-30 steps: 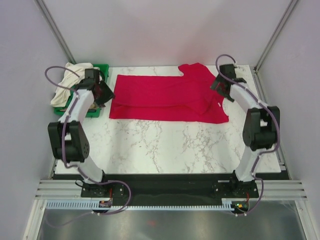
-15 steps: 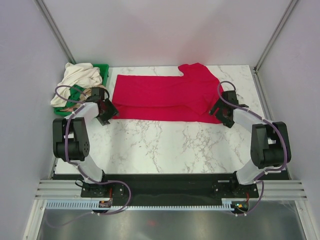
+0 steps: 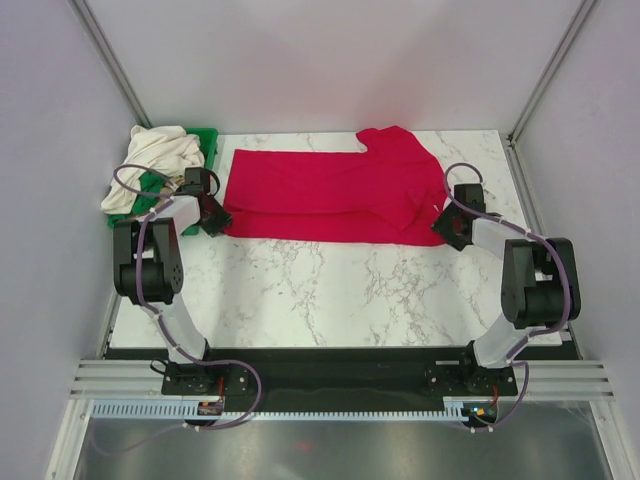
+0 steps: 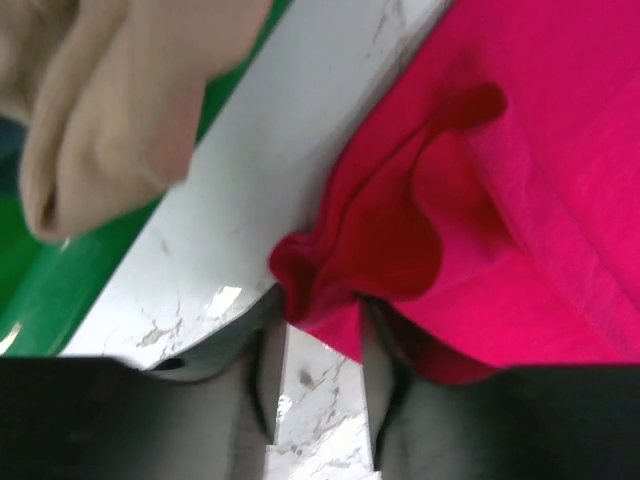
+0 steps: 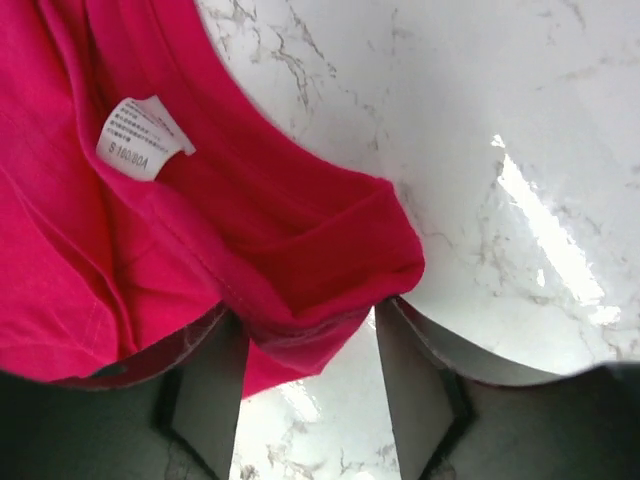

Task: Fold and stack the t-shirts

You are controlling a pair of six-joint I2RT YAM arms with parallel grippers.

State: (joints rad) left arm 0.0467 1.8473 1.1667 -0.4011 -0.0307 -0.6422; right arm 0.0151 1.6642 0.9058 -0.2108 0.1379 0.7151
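Crimson t-shirt (image 3: 330,195) flat, half-folded, its bunched corners between both parted fingers (image 4: 385,370), grip unclear.

My two arms are built of white link shells joined by chunky black joint housings, each bolted to a black base plate. A thin lilac-grey cable loops from each wrist down along the arm to its base. My left gripper (image 3: 211,217) and right gripper (image 3: 447,222) are black, with dark, flat, tapering fingers (image 5: 205,385).
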